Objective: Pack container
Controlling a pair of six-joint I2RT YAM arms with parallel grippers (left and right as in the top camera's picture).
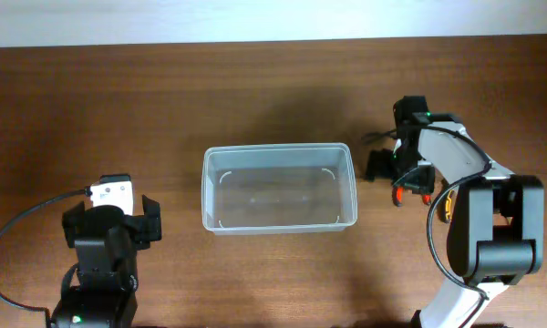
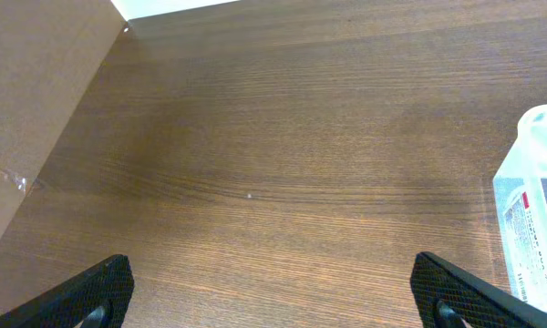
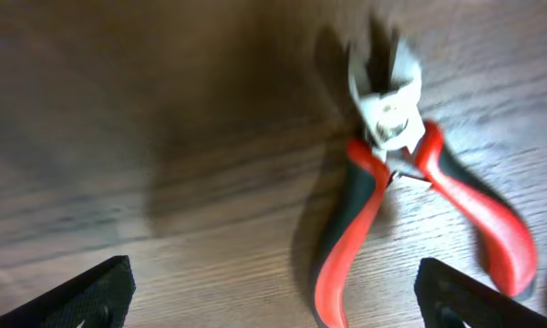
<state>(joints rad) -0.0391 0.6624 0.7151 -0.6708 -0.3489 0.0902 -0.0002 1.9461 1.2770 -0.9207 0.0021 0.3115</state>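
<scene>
The clear container (image 1: 206, 191) is set at the middle of the bench (image 1: 91, 109), its long sides parallel to the far edge. The right end effector (image 3: 273, 293) is held spread wide over red-handled pliers (image 3: 389, 123), which lie flat between the container and the right edge. The left end effector (image 2: 273, 296) is likewise spread, over bare wood near the front left corner.

Dark wood-grain table (image 1: 164, 100); tan panel (image 2: 27, 109) (cardboard, seemingly) upright at its left; pale strip (image 1: 255, 18) beyond far edge.
</scene>
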